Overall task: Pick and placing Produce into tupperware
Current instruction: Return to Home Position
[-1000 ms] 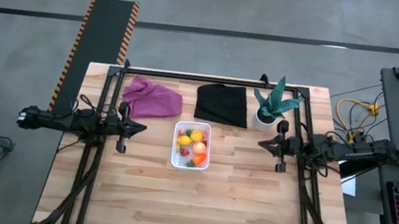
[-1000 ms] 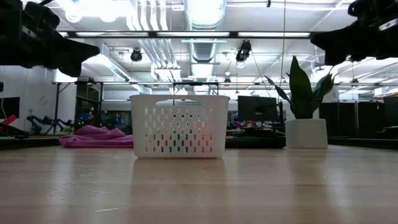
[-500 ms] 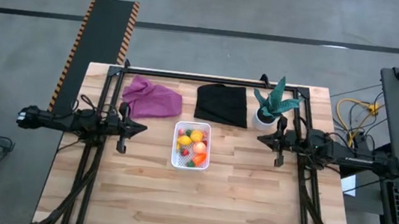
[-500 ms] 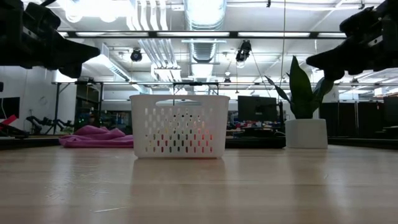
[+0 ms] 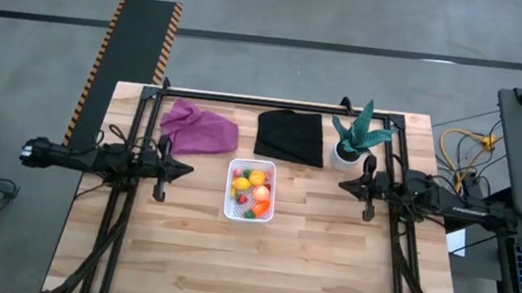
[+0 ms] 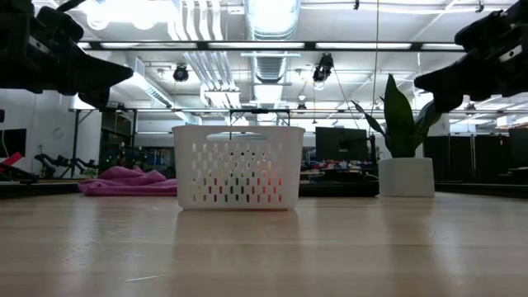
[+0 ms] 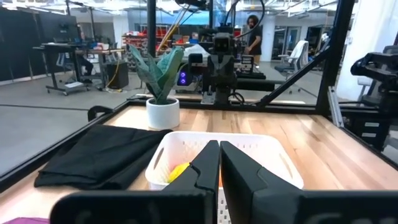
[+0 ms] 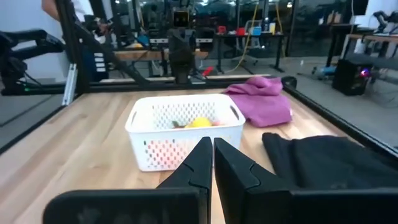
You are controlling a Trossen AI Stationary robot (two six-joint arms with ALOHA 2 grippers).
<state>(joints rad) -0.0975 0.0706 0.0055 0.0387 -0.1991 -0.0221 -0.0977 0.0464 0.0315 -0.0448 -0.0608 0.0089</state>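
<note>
The tupperware (image 6: pixel 235 177) stood at the middle of the table (image 5: pixel 228 261), holding the produce (image 5: pixel 254 191), among it a yellow lemon (image 5: pixel 257 177) and an orange peach (image 5: pixel 261 194). The left gripper (image 5: pixel 187 168) hung above the table at the tub's 9 o'clock and the right gripper (image 5: pixel 341 186) at its 3 o'clock, each well apart from it, fingers pressed together on nothing. A purple cloth (image 5: pixel 199 128) lay at the tub's 11 o'clock, a black cloth (image 5: pixel 291 136) at 1 o'clock and a potted plant (image 5: pixel 352 142) at 2 o'clock.
</note>
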